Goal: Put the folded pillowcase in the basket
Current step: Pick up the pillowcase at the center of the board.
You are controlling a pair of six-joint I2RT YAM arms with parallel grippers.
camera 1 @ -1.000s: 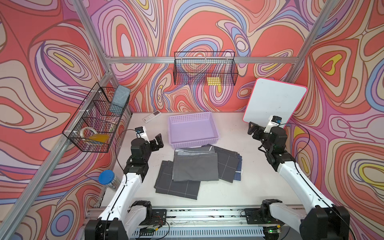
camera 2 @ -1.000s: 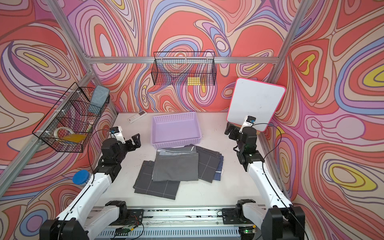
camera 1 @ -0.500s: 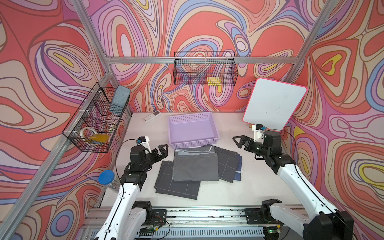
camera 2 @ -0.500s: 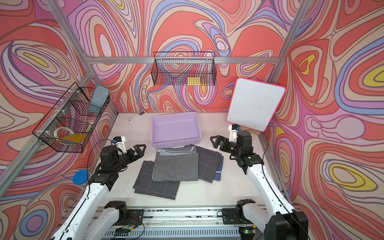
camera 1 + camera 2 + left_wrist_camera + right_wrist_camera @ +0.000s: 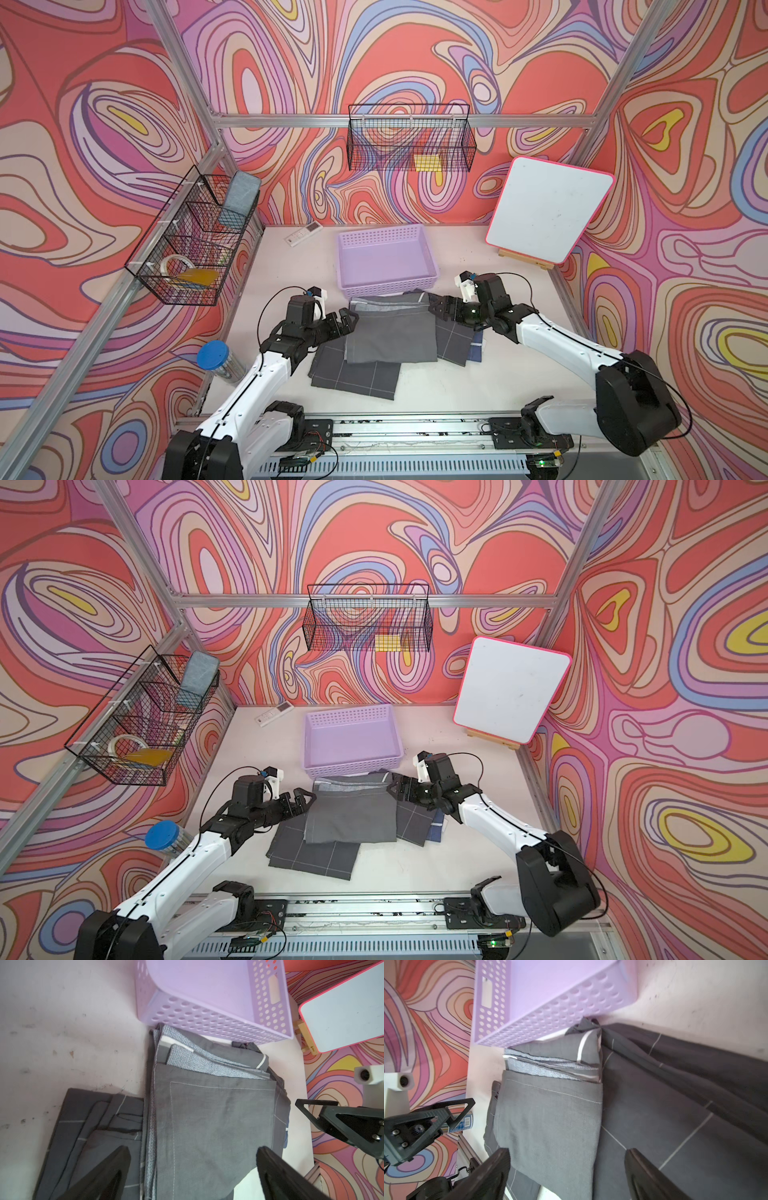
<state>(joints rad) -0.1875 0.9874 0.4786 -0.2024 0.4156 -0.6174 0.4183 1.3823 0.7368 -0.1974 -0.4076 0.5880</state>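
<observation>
Pillowcase (image 5: 390,332) between left gripper (image 5: 349,321), right gripper (image 5: 434,309); contact unclear.

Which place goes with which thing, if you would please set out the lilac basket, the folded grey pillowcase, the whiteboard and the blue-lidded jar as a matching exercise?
Things:
1. lilac basket
2. folded grey pillowcase
3. whiteboard
4. blue-lidded jar

Places:
A. on top of the checked dark cloths
B. at the left edge of the workspace, nearer the robot
C. middle of the table, empty
D. propped on a wooden easel in the far right corner

Pairs: 1-C, 2-A, 3-D, 4-B
</observation>
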